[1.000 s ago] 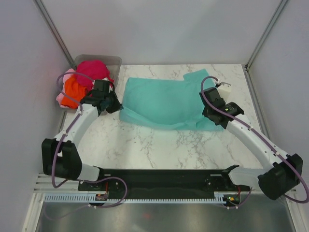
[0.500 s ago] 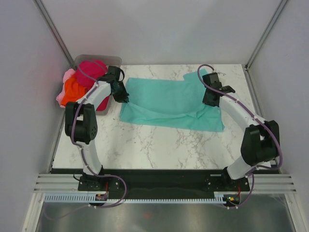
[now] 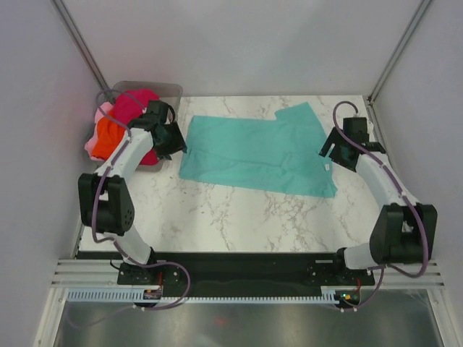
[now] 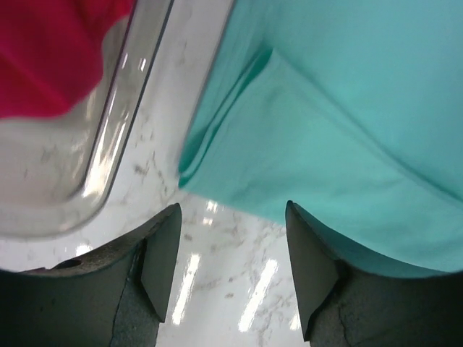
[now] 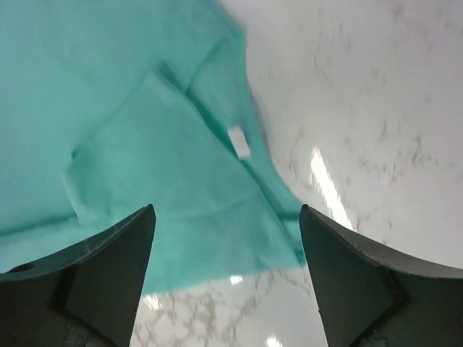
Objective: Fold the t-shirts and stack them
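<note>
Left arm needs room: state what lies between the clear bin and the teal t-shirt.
Only a bare strip of marble table separates the clear bin from the teal t-shirt; the left wrist view shows it.

Both arms are white tubes with chunky black joints, left arm (image 3: 132, 153) and right arm (image 3: 377, 179), and a thin purple cable (image 3: 336, 112) loops along each. Up close the fingers (image 4: 160, 267) are matte dark grey wedges. A black base plate (image 3: 239, 262) runs along the table's near edge.
</note>
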